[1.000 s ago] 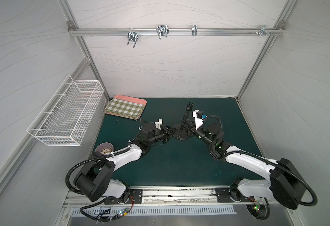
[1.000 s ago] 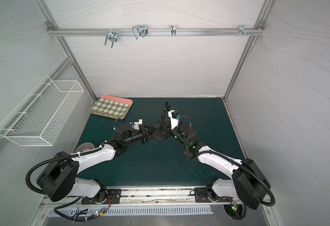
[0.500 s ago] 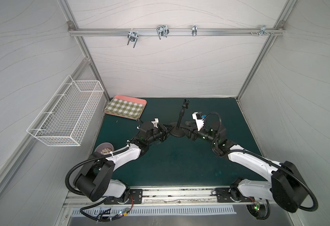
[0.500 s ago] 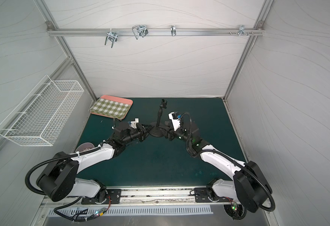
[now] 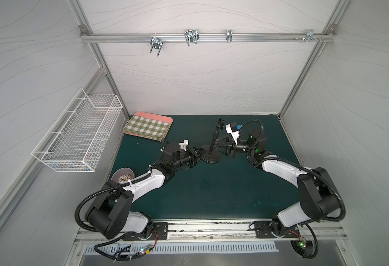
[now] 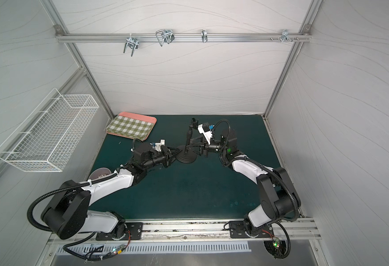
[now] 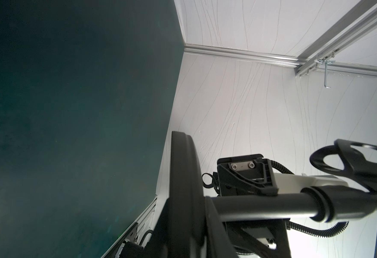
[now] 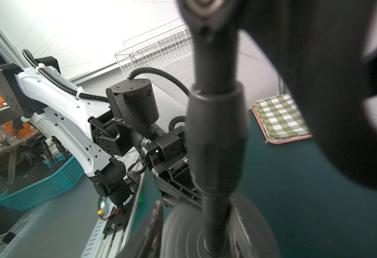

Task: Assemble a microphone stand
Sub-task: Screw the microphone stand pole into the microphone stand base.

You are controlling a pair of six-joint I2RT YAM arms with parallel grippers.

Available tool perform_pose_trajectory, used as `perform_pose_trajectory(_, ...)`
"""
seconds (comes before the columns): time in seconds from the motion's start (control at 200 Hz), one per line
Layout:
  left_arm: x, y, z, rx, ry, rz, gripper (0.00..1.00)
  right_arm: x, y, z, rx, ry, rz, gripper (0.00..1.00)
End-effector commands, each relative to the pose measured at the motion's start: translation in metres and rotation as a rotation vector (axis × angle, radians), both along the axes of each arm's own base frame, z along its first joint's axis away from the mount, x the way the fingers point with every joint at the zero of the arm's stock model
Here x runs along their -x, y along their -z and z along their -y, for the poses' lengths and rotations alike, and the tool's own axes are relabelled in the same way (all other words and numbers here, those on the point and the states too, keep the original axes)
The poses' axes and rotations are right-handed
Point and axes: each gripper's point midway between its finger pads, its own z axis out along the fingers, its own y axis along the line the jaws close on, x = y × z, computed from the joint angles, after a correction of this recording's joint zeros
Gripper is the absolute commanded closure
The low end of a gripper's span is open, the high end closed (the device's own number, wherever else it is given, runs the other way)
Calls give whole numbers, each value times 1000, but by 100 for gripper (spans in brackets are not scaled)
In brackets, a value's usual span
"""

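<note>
The black microphone stand is held roughly upright above the green mat in both top views: its round base (image 5: 212, 159) (image 6: 185, 159) carries the thin rod (image 5: 214, 138), which ends in a clip (image 5: 221, 121). My left gripper (image 5: 199, 153) (image 6: 173, 153) is shut on the base's left rim. The left wrist view shows that base edge-on (image 7: 182, 169) with the rod (image 7: 261, 205) and clip (image 7: 350, 160) beyond. From the right, my right gripper (image 5: 215, 147) (image 8: 196, 210) straddles the rod (image 8: 216, 145) low down. It is open, with a gap between one finger (image 8: 154, 221) and the rod.
A green-checked tray (image 5: 147, 126) lies at the mat's back left. A white wire basket (image 5: 80, 131) hangs on the left wall. A small bowl (image 5: 123, 179) sits by my left arm. Metal hooks (image 5: 190, 38) hang from the rail above.
The stand stayed roughly upright above the mat, shifting only a little. The right gripper let go, drew back, then came in around the lower rod. The left gripper kept its hold.
</note>
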Motion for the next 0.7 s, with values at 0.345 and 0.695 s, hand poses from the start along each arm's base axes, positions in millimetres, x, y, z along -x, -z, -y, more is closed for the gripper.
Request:
perform_pose_trajectory(0.345, -1, -69, 6, 117, 37, 161, 100, -2, -8, -22, -27, -17, 52, 88)
perform_pose_trajectory(0.695, -9, -64, -7, 90, -23, 165, 100, 6, 7, -33, 91, 485, 75, 98)
